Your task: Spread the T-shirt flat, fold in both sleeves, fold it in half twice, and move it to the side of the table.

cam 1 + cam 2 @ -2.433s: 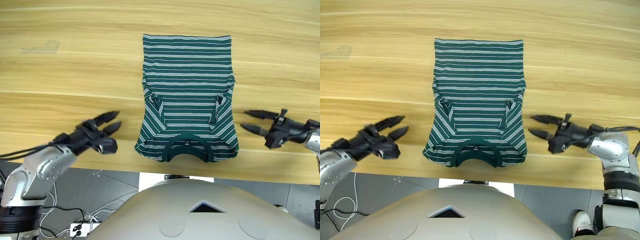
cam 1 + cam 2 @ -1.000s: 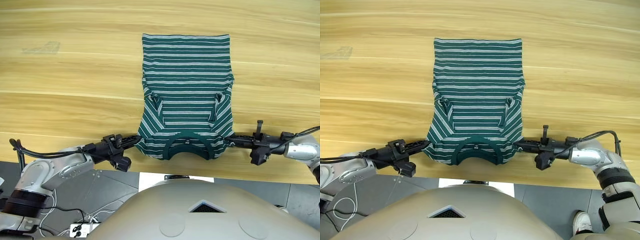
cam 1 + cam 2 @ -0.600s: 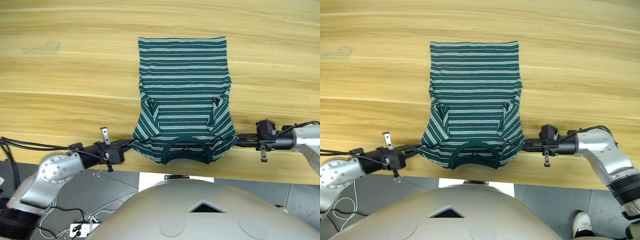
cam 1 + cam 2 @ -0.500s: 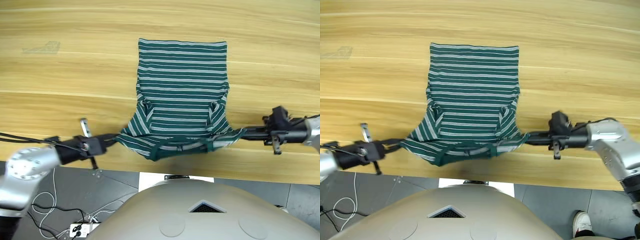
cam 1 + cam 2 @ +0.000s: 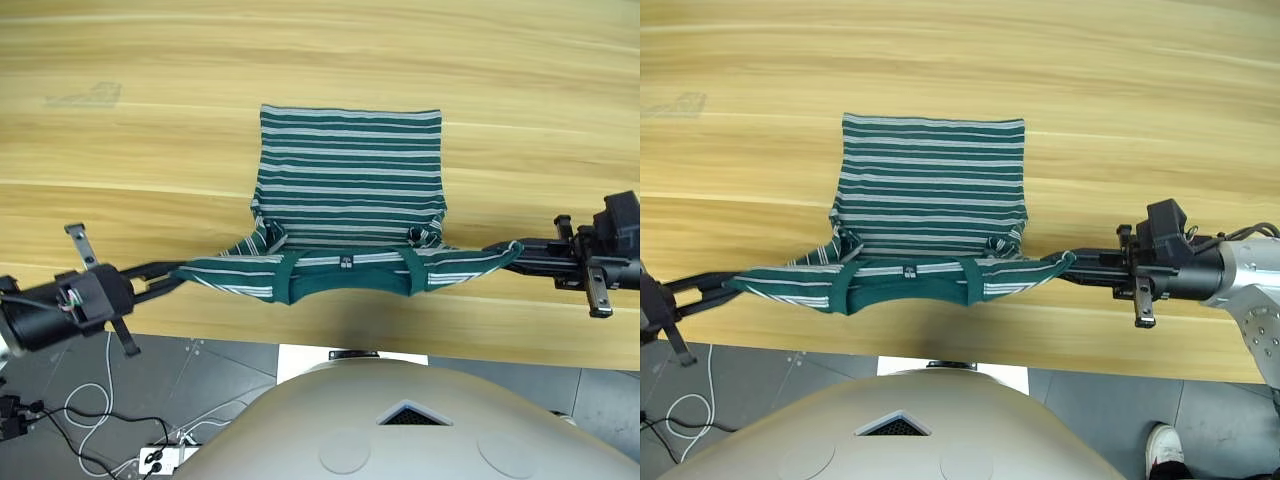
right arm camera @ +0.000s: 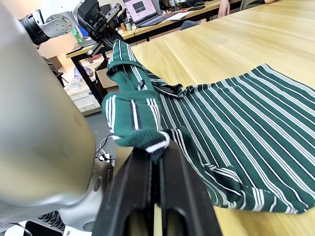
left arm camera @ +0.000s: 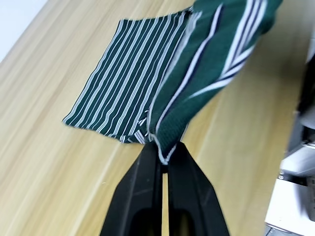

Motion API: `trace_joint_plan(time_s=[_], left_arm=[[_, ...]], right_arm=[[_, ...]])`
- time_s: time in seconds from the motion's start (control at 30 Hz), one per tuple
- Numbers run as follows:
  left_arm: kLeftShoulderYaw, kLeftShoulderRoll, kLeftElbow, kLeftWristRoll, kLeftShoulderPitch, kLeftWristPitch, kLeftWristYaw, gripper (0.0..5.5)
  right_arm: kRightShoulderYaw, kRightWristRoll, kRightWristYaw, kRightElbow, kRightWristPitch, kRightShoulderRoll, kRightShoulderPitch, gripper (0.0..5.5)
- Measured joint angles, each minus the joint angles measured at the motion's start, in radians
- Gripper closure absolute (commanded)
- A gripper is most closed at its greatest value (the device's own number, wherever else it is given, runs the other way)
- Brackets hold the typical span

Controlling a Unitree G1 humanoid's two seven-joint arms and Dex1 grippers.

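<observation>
A dark green T-shirt (image 5: 350, 170) with white stripes lies on the wooden table (image 5: 150, 60), sleeves folded in and hem at the far end. Its collar end (image 5: 345, 268) hangs lifted off the table near the front edge, stretched taut between both grippers. My left gripper (image 5: 178, 276) is shut on the left shoulder corner, where cloth is pinched at its tips (image 7: 162, 149). My right gripper (image 5: 514, 250) is shut on the right shoulder corner, with cloth bunched at its tips (image 6: 153, 146). The lower body of the shirt (image 6: 256, 147) rests flat on the wood.
Bare wood stretches on both sides of the shirt and beyond its hem. The table's front edge (image 5: 470, 355) runs just below the lifted collar. Cables and a power strip (image 5: 160, 458) lie on the floor at the left. A desk with a laptop (image 6: 147, 10) stands behind.
Both grippers came in from the sides, shut on the shoulder corners, then lifted the collar end and pulled it apart sideways. The shirt's hem has slid a little toward me.
</observation>
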Motion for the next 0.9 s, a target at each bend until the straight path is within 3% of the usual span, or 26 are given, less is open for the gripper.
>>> trace_joint_plan(time_s=[0.23, 0.43, 0.57, 0.67, 0.77, 0.9], left_arm=[[0.049, -0.102, -0.12, 0.004, 0.098, -0.022, -0.065, 5.49], [0.03, -0.033, 0.015, 0.041, -0.092, -0.002, -0.031, 5.49], [-0.144, 0.025, 0.158, 0.187, -0.341, 0.005, 0.086, 5.49], [-0.341, 0.019, 0.311, 0.291, -0.598, 0.03, 0.176, 5.49], [-0.51, -0.032, 0.462, 0.389, -0.793, 0.032, 0.239, 5.49], [-0.649, -0.109, 0.615, 0.461, -0.908, -0.013, 0.277, 5.49]], right_arm=[[-0.101, 0.016, 0.014, -0.102, 0.06, 0.058, 0.075, 5.5], [-0.044, -0.086, -0.033, 0.015, 0.066, 0.114, -0.116, 5.5], [0.082, -0.236, -0.095, 0.158, 0.04, 0.215, -0.348, 5.5], [0.192, -0.406, -0.138, 0.359, -0.01, 0.305, -0.537, 5.5], [0.29, -0.563, -0.152, 0.579, -0.092, 0.409, -0.694, 5.5], [0.344, -0.69, -0.158, 0.799, -0.214, 0.498, -0.773, 5.5]])
